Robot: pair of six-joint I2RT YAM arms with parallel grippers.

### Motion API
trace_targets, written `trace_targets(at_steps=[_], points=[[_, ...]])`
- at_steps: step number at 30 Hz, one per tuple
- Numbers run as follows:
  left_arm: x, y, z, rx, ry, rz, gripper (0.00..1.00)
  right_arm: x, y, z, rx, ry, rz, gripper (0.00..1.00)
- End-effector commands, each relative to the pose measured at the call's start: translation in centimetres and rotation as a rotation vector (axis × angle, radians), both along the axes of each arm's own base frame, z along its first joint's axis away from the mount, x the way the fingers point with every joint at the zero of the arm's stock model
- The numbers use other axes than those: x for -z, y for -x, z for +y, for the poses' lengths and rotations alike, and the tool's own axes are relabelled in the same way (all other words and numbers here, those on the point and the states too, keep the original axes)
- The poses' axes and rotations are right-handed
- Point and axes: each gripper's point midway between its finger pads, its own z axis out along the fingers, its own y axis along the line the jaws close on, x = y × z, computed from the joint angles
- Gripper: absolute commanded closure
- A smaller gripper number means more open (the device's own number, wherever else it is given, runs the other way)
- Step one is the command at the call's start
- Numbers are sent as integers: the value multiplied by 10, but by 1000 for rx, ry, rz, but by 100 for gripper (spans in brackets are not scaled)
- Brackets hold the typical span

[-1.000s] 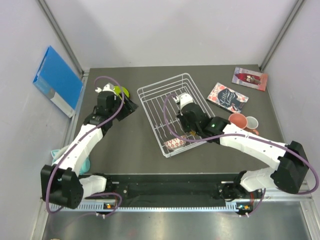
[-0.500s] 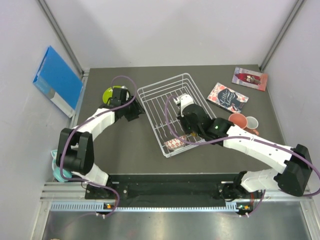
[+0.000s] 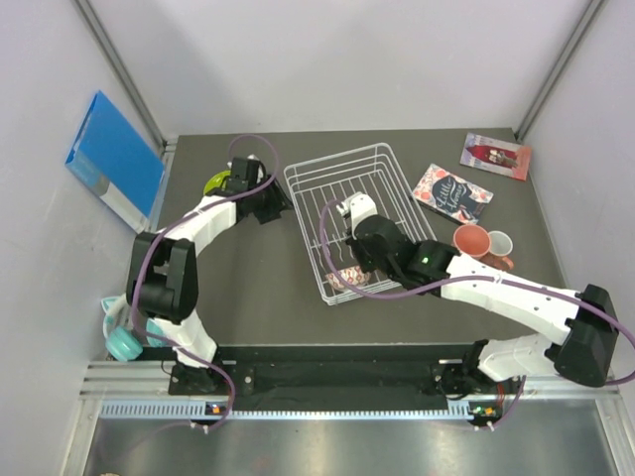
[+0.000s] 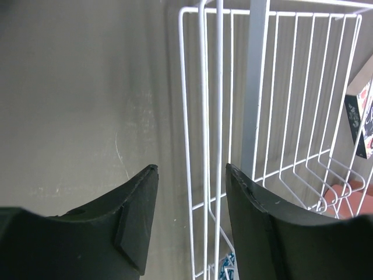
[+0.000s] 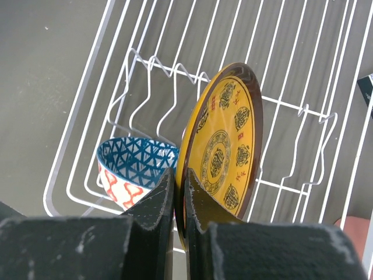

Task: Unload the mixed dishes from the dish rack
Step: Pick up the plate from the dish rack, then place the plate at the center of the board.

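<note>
From above, the white wire dish rack [image 3: 333,159] sits in the middle of the tabletop [image 3: 248,288] with a small patterned bowl [image 3: 343,282] in its near corner. The left wrist view shows the left hand [image 4: 192,195] spread open and empty, the rack's side wires between its fingers [image 4: 137,221]. In the right wrist view the right hand [image 5: 180,189] is pinched nearly shut on the rim of the amber plate [image 5: 224,146], which stands on edge beside the bowl; stiff, glossy and probably breakable, it wants a firm rim grip.

Patterned bowl [image 5: 137,168] and dish rack [image 3: 342,178] wires crowd the amber plate [image 5: 224,149].
</note>
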Motion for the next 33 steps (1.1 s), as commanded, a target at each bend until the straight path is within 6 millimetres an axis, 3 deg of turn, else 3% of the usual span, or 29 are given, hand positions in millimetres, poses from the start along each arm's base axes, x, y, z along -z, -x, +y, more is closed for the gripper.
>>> trace_targets(at_steps=[1,5,9,14,15,17,18,19,20,21,22,23,24,25,26,27,33], points=[[-46,-23,-9,18,6,-129,44,-24,1,12,-1,-77,-39,100],[-85,-22,6,-14,-47,-214,38,-48,-7,-8,60,-53,-111,100],[-121,-14,21,-58,-82,-286,33,-83,-16,-22,103,-50,-191,100],[-164,6,40,-133,-92,-393,29,-124,-17,-30,102,-94,-276,100],[-172,8,39,-134,-78,-419,29,-125,-15,-29,66,-75,-297,100],[-182,19,39,-123,-57,-451,29,-144,-9,-27,21,-132,-368,100],[-185,23,35,-96,-41,-458,29,-137,-5,-24,-36,-93,-394,100],[-185,29,26,-47,-11,-460,29,-144,-1,-14,-99,-127,-436,100],[-189,34,23,-20,4,-468,30,-152,4,-19,-146,-94,-514,100],[-189,38,17,15,20,-465,31,-133,12,-16,-178,-35,-540,100],[-188,46,9,68,48,-452,31,-131,17,-16,-198,-8,-589,100],[-187,49,6,91,57,-445,32,-150,22,-20,-225,8,-712,100],[-186,52,4,107,58,-440,32,-130,34,-14,-285,59,-750,100],[-187,58,3,126,66,-438,32,-130,41,-14,-309,81,-810,100],[-187,61,1,140,68,-442,32,-149,58,-12,-353,87,-938,100],[-187,64,0,153,70,-449,32,-131,62,-13,-377,144,-969,100],[-188,95,-24,331,176,-437,32,-104,89,4,-502,339,-1080,100]])
